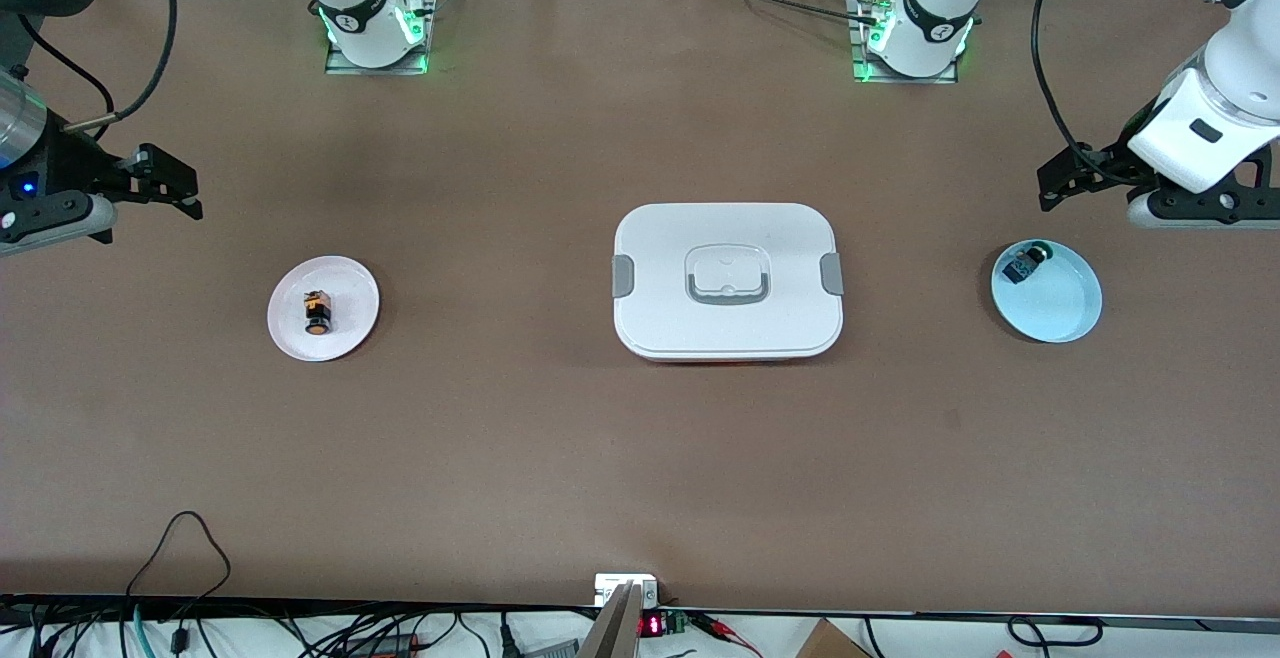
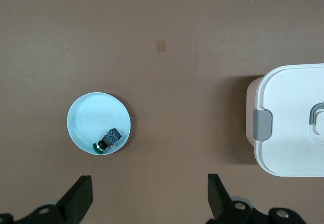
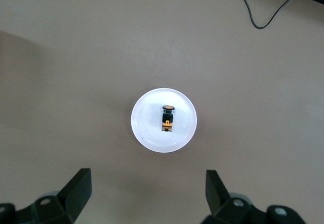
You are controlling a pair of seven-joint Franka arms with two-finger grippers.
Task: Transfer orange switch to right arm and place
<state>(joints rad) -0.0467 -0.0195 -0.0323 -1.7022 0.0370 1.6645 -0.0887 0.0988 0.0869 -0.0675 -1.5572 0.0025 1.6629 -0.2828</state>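
Observation:
The orange switch (image 1: 318, 312) is a tiny black and orange part lying on a small white plate (image 1: 350, 333) toward the right arm's end of the table. It also shows in the right wrist view (image 3: 167, 118), on that plate (image 3: 147, 130). My right gripper (image 1: 175, 183) (image 3: 148, 191) is open and empty, up over bare table beside the plate. My left gripper (image 1: 1050, 186) (image 2: 149, 193) is open and empty, over bare table beside a light blue plate (image 1: 1060, 308) at the left arm's end.
A small blue-and-green part (image 1: 1025, 263) (image 2: 108, 140) lies in the light blue plate (image 2: 88, 115). A white lidded container (image 1: 727, 338) (image 2: 288, 148) with grey clips sits mid-table. Cables hang along the table edge nearest the front camera (image 1: 180, 538).

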